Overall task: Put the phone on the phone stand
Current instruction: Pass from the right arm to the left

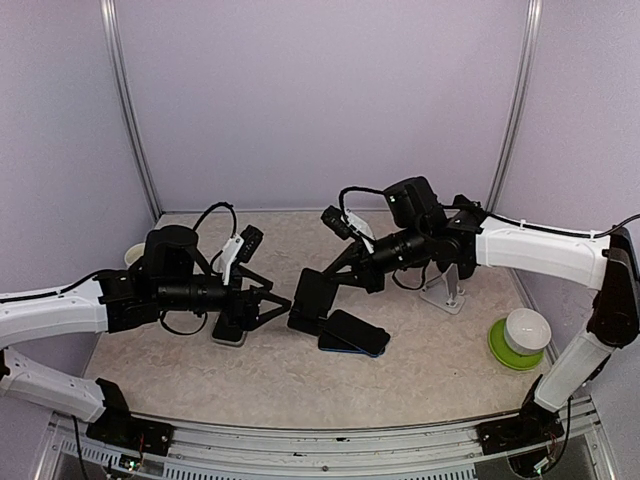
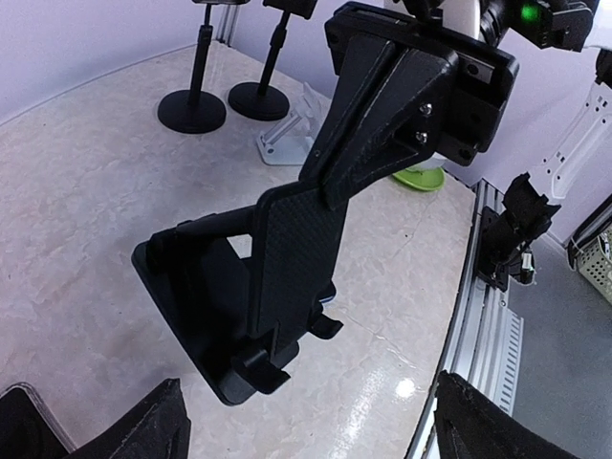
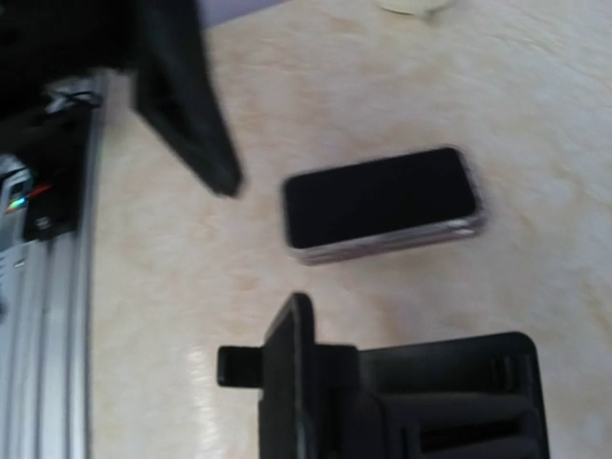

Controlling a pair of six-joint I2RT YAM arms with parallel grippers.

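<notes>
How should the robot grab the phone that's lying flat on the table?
By its two long edges, near the middle, coming straight down from above. The phone lies flat, dark face up, so only its thin sides can be pinched, and its width likely fits open jaws better than its length. The left gripper is open and nearest.

Pale lilac walls (image 1: 320,100), metal corner posts (image 1: 130,110), beige marbled tabletop (image 1: 300,385), aluminium rail (image 1: 320,440) along near edge.

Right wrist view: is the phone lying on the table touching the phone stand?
Apart. The right wrist view shows a strip of bare tabletop between the phone and the phone stand.
</notes>
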